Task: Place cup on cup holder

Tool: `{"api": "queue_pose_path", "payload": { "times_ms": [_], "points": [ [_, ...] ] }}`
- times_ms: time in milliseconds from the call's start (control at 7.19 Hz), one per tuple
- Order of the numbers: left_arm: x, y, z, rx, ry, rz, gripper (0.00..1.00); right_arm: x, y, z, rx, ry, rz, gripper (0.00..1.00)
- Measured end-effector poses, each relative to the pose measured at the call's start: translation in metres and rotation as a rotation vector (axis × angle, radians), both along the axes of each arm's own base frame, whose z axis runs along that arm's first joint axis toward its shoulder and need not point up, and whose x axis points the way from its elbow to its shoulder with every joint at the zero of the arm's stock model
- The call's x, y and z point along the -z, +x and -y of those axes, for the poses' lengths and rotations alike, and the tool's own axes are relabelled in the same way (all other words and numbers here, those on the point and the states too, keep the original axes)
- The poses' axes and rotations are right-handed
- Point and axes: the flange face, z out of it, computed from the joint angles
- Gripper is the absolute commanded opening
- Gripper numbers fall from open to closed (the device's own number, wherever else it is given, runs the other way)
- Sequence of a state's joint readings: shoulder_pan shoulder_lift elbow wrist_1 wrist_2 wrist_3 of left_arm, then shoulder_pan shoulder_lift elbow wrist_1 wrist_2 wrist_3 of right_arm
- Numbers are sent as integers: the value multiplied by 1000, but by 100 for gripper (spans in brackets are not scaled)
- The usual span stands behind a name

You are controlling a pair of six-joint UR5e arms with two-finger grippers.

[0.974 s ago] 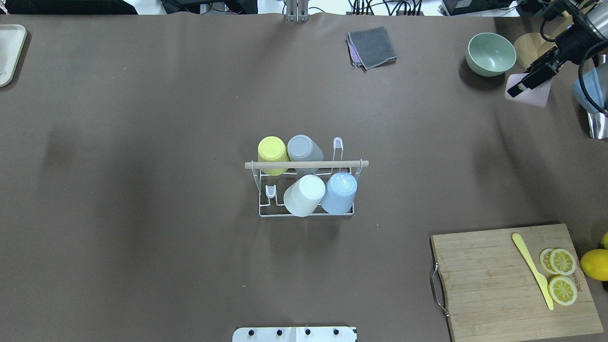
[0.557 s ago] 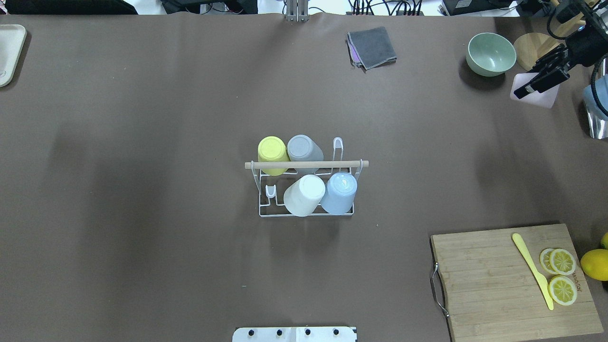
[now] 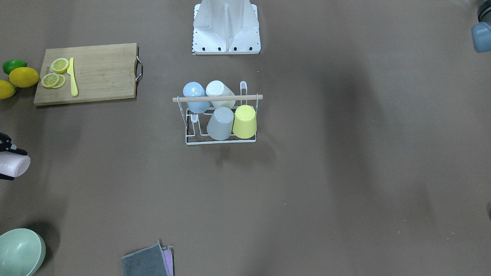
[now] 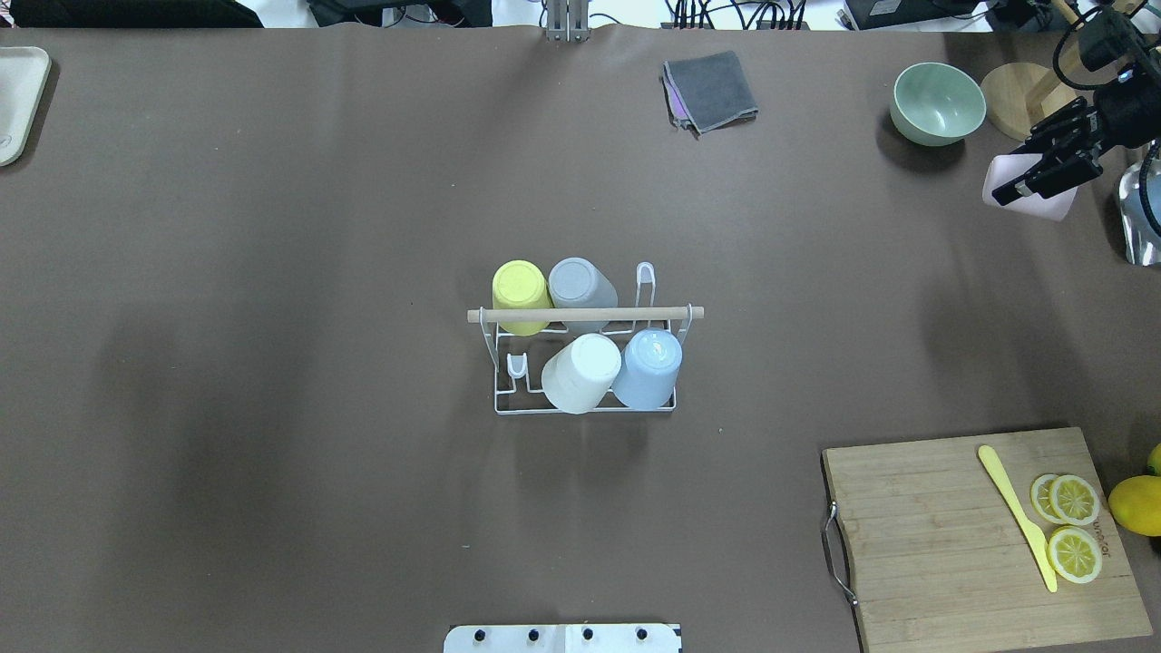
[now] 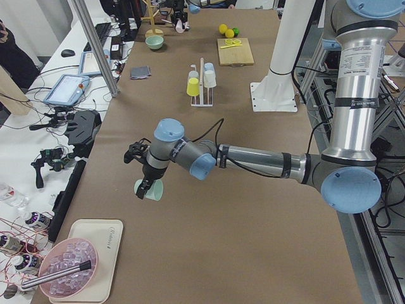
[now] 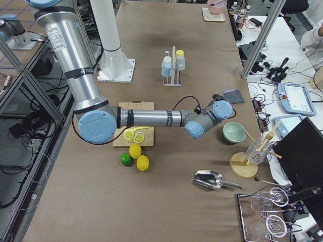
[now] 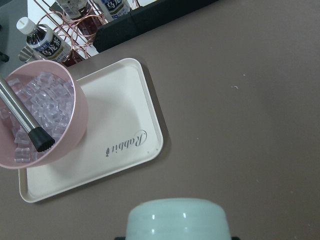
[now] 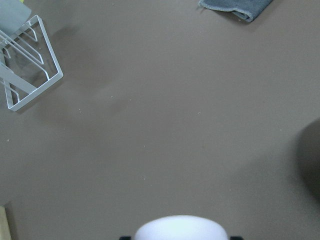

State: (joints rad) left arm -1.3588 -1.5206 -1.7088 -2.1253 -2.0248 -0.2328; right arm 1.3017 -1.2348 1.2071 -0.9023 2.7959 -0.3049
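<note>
The white wire cup holder (image 4: 653, 314) with a wooden rod handle stands mid-table, also in the front-facing view (image 3: 218, 98). Upside down on its prongs are a yellow cup (image 4: 520, 290), a grey cup (image 4: 580, 284), a white cup (image 4: 580, 372) and a blue cup (image 4: 648, 367). My right gripper (image 4: 1020, 172) is shut on a pink cup (image 4: 1048, 204) at the far right, well away from the holder; the cup also shows in the front-facing view (image 3: 15, 165). My left gripper (image 5: 144, 183) holds a mint cup (image 7: 177, 219) far to the left, outside the overhead view.
A green bowl (image 4: 937, 102) and a folded grey cloth (image 4: 710, 91) lie at the far side. A cutting board (image 4: 952, 535) with lemon slices and a yellow knife sits near right. A white tray (image 7: 120, 125) with a pink bowl of ice (image 7: 37, 120) lies below my left gripper.
My right gripper has carried the pink cup a little further right and slightly nearer to the robot. The holder and its cups have not moved.
</note>
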Motion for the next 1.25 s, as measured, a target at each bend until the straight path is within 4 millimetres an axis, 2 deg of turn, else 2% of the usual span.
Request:
{"api": "queue_pose_path", "payload": {
  "times_ms": [278, 557, 974, 1252],
  "points": [
    [11, 36, -18, 12, 58, -95, 0, 15, 0, -1, 32, 12, 52, 7],
    [35, 82, -25, 20, 131, -211, 0, 32, -1, -5, 95, 15, 135, 7],
    [95, 153, -27, -1, 256, -408, 0, 41, 2, -22, 280, -54, 363, 7],
    [146, 183, -29, 4, 293, -596, 0, 34, 5, -33, 400, -84, 537, 3]
  ]
}}
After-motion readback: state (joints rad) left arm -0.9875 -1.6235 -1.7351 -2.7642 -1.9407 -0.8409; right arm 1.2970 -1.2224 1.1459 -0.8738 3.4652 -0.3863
